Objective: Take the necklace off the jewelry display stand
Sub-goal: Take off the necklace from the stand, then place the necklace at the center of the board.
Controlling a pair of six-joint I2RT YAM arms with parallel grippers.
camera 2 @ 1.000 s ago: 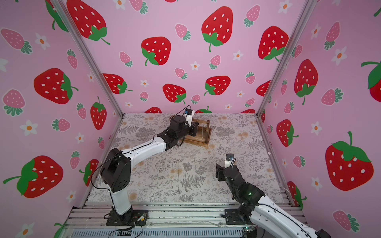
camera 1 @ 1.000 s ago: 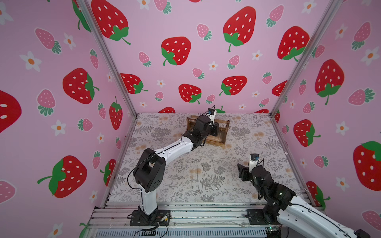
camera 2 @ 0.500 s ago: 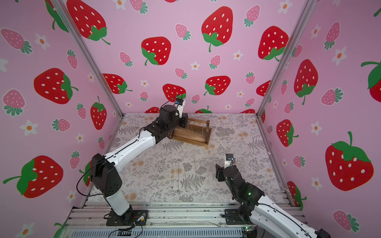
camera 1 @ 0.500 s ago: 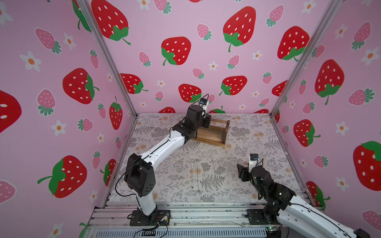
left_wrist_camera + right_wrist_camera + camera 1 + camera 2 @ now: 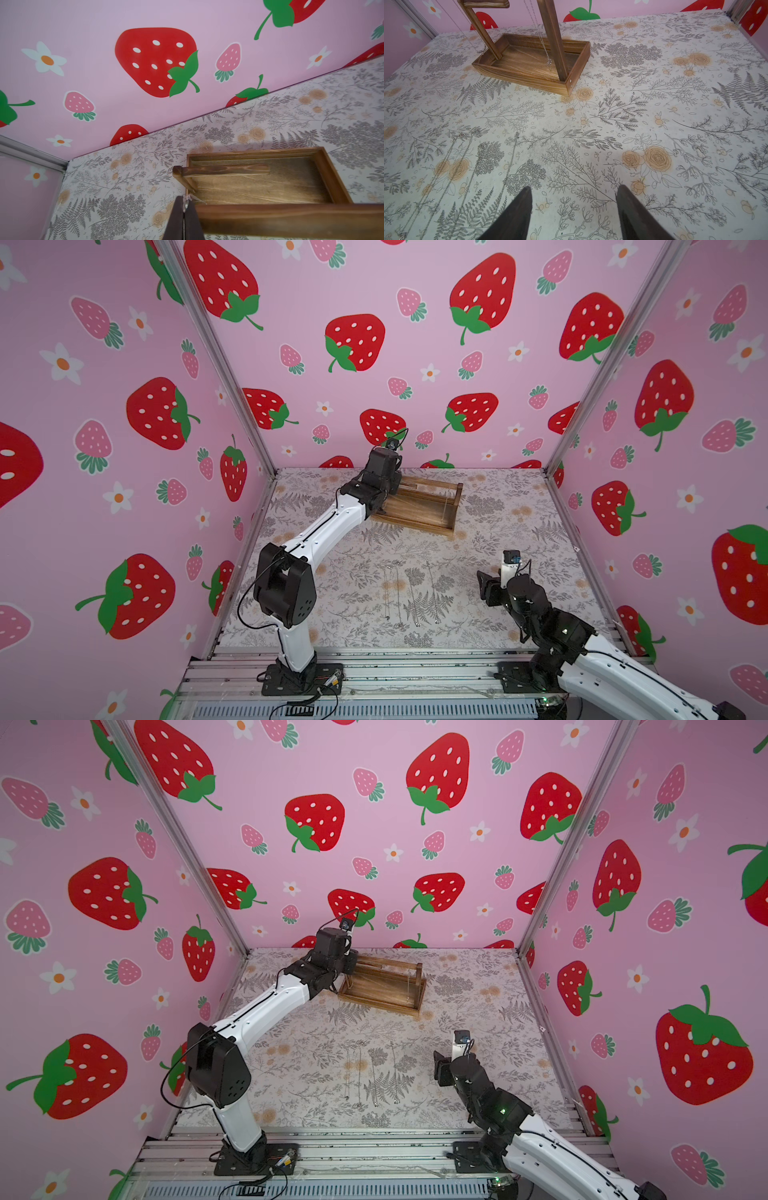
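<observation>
The brown wooden jewelry display stand sits at the back of the table, shown in both top views. My left gripper hovers at the stand's left end, just past the end of a top bar. It is shut on the silver clasp of a necklace, whose thin chain hangs outside the tray's left end. Another necklace still hangs inside the stand near the right post. My right gripper stands open and empty over the front right of the table.
Several thin silver necklaces lie stretched out on the floral tablecloth in the front middle, left of my right gripper. Pink strawberry walls close off the left, back and right. The back wall stands close behind the stand.
My left arm has swung left and slightly back, from over the middle of the stand to its left end, staying shut. The right arm has not moved.
</observation>
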